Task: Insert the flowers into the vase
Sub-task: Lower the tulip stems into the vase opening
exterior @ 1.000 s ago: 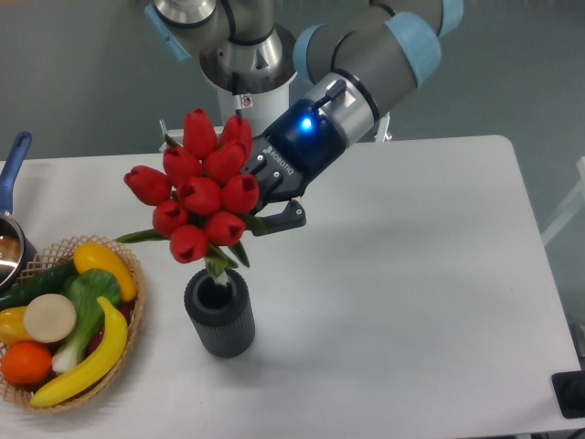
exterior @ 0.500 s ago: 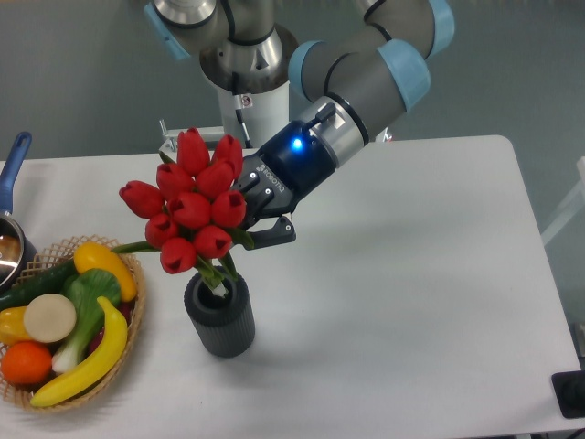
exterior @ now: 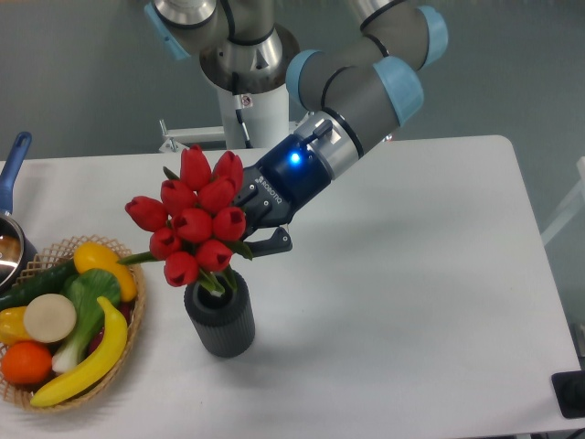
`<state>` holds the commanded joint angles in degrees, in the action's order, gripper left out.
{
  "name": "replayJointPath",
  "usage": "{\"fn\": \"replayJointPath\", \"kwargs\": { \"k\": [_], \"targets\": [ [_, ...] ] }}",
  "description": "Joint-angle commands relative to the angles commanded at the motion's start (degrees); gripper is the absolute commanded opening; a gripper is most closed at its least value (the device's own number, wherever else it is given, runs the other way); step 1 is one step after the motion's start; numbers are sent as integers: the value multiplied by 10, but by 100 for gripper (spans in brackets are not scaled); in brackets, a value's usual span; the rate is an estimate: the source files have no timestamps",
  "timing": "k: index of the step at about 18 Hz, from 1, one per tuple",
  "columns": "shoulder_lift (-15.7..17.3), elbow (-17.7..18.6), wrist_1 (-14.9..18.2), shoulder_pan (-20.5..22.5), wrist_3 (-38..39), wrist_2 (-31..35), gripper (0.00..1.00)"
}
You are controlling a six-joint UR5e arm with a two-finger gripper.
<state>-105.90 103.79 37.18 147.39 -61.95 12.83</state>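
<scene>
Single fixed view, set high in front of the bench (exterior: 411, 302), looking down and back toward the arm's base (exterior: 247, 82) at the far edge. Medium range: nearly the whole white top fits, left edge cropped through the basket (exterior: 137, 283) and a pot (exterior: 11, 240). Grey wall fills the top. Vase (exterior: 221, 318) sits left of centre. No second view.

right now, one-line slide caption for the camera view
Gripper holds red tulips, stems entering the ribbed grey vase.
</scene>
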Motion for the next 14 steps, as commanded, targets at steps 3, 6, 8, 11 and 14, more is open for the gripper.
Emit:
{"fn": "replayJointPath", "kwargs": {
  "k": [3,6,8,11,14],
  "targets": [
    [-7,12,0,-1,-26,4,16],
    [-19,20,1,-1,-58,6,20],
    [-30,21,1,-1,-63,7,23],
    [-44,21,0,-3,-65,7,32],
    [-47,24,0,-3,-66,7,39]
  ]
}}
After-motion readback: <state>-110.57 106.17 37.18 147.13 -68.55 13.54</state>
